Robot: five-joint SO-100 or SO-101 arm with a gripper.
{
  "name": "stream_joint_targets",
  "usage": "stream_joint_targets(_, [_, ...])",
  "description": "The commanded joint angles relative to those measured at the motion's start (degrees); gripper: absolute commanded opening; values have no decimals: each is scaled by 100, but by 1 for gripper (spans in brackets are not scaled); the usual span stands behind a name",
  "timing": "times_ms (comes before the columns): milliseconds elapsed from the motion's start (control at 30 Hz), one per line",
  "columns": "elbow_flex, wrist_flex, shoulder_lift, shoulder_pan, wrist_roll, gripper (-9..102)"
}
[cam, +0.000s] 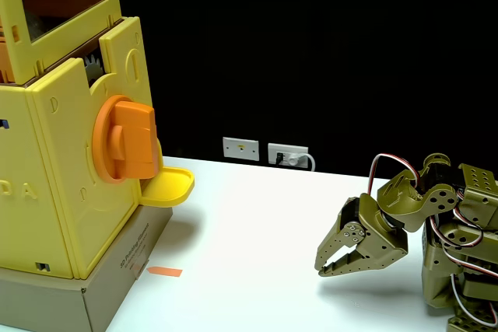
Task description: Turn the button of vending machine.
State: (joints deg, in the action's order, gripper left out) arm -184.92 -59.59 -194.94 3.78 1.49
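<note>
The tall yellow vending machine (58, 184) fills the left side of the fixed view, with a clear window panel at its top. Its large orange button (128, 139), a disc with a thick bar standing roughly upright, sticks out of the machine's right face. Under the button juts a yellow scoop-shaped tray (170, 186). My olive-green gripper (322, 270) rests low over the white table at the lower right, far from the button, fingertips pointing left and down. Its jaws look closed together with nothing between them.
The machine stands on a grey cardboard base (117, 289). An orange tape mark (164, 272) lies on the white table beside the base. Wall sockets (264, 151) sit at the table's far edge against a black backdrop. Open table lies between gripper and machine.
</note>
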Motion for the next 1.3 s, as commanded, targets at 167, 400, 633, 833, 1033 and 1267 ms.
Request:
stream_joint_targets(167, [-246,-79,-826,-448,0,1])
stream_joint_targets(400, [-237,-79,-826,-457,44,1])
stream_joint_targets(633, [9,-9,-817,-422,-237,1])
stream_joint_targets(833, [1811,18,-817,-211,-334,1])
stream_joint_targets(1033, [3234,1002,-255,-272,-290,-1])
stream_joint_targets(1267, [5335,940,1424,-448,-1582,-1])
